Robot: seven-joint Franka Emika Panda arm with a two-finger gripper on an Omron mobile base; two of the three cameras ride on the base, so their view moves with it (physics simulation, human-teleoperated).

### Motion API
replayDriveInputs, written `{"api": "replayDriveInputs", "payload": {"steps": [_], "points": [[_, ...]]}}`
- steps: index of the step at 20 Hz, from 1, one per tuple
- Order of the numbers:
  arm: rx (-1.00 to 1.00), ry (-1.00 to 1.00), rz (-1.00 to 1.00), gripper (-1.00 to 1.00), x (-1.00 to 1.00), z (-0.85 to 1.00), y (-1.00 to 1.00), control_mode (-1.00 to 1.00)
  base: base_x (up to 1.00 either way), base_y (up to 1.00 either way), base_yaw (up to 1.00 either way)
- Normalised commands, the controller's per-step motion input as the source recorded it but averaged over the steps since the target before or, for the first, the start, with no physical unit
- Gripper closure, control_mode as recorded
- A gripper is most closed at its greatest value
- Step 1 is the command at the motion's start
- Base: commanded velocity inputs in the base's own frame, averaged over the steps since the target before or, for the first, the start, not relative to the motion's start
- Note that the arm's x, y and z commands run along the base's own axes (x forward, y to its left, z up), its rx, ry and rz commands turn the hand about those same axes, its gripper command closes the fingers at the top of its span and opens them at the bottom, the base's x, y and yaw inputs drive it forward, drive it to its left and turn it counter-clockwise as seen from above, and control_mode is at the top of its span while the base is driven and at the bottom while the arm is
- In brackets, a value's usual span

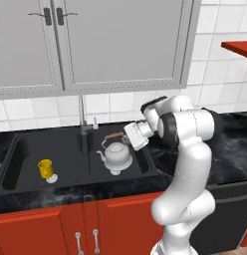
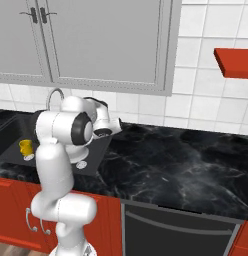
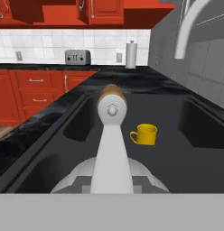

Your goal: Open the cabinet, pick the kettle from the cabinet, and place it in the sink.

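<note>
Kettle (image 1: 117, 155) first: we see it sitting low in the right basin of the black sink (image 1: 26, 184), spout toward the divider, its arched brown-and-metal handle rising toward the gripper (image 1: 129, 135). Going left to right in the left base view, the yellow cup (image 1: 45, 168) stands in the left basin, then the slim silver tap (image 1: 81, 117) at the divider, then the kettle, then our arm reaching in from the counter side.

The jaws stand nearly closed — from the hand view we look straight down the kettle's handle, so we judge the grip is on that handle, though the fingertips themselves are hidden.

We take the fetching from the cabinet as done, since the kettle is already inside the sink. What we judge is left — letting go of the handle and lifting the hand clear. Whether the kettle's base fully rests on the basin floor we cannot tell.
</note>
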Motion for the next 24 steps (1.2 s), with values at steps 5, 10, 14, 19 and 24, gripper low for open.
{"api": "replayDriveInputs", "payload": {"steps": [5, 10, 14, 19, 24], "points": [[0.0, 0.01, 0.03, 1.0, 0.3, -0.21, 0.06, -1.0, 0.0, 0.0, 0.0], [0.0, 0.0, 0.03, 1.0, 0.26, -0.25, 0.03, -1.0, 0.0, 0.0, 0.0], [0.0, 0.0, 0.01, 1.0, 0.22, -0.26, 0.0, -1.0, 0.0, 0.0, 0.0], [0.0, 0.0, 0.0, 1.0, 0.22, -0.25, 0.0, -1.0, 0.0, 0.0, 0.0], [0.0, 0.0, 0.0, 1.0, 0.21, -0.28, 0.0, -1.0, 0.0, 0.0, 0.0]]}}
